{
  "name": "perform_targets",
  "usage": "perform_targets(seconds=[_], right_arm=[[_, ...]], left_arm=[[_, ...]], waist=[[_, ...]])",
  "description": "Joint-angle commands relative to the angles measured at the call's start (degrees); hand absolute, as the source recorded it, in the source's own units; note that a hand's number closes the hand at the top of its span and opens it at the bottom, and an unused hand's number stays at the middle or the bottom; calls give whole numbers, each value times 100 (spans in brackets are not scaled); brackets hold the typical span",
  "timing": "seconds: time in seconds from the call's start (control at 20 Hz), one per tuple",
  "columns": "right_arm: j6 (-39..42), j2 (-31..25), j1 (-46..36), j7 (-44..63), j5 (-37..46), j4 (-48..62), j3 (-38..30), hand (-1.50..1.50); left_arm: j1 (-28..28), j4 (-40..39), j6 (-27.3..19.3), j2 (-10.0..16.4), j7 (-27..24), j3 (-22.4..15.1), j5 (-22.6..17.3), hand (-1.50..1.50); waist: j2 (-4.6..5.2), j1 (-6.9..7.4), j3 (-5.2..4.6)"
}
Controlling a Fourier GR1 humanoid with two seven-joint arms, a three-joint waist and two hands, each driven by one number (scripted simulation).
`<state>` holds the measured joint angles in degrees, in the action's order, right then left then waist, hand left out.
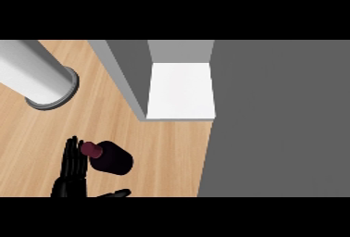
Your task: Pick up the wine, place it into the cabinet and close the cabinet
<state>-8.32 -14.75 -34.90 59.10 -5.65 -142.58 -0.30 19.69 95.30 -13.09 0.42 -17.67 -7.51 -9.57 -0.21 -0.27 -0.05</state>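
Left hand (71,173) at 7 o'clock, fingers straight, thumb spread, beside the wine (113,159); cabinet (181,90) at 12

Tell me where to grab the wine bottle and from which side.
Wrap the fingers round the wide dark body of the wine bottle, not its narrow maroon cap. It seems to stand upright on the counter, so come in sideways from its left, where the left hand is open.

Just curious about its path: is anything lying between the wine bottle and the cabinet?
No. In the head view, only bare wooden counter separates the wine bottle from the cabinet.
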Motion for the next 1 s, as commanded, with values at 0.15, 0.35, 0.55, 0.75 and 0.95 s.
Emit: perform_targets(seconds=[0.15, 0.35, 0.55, 0.75, 0.95], right_arm=[[-228, -15, -267, 610, -175, -471, 118, -150], [-160, -83, -218, 631, -436, -510, -146, -150], [-321, -77, -406, 851, -233, -600, 24, -150], [-430, -27, -661, 812, -140, -349, 131, -150], [-224, 106, 188, 360, -102, -656, 255, -150]], left_arm=[[-471, -1494, 384, -6, -775, 401, -347, -150], [-872, -2094, 589, 90, -883, 689, -558, -150], [-954, -2347, 861, -13, -1057, 672, -708, -150], [-1136, -3112, 1139, -38, -1588, 840, -836, -150], [-1627, -3965, 1545, 203, -1907, 1210, -977, -150]], waist=[[4, -3, -3], [5, -13, 0], [-2, -18, -2], [1, -10, -5], [16, -29, -1]])
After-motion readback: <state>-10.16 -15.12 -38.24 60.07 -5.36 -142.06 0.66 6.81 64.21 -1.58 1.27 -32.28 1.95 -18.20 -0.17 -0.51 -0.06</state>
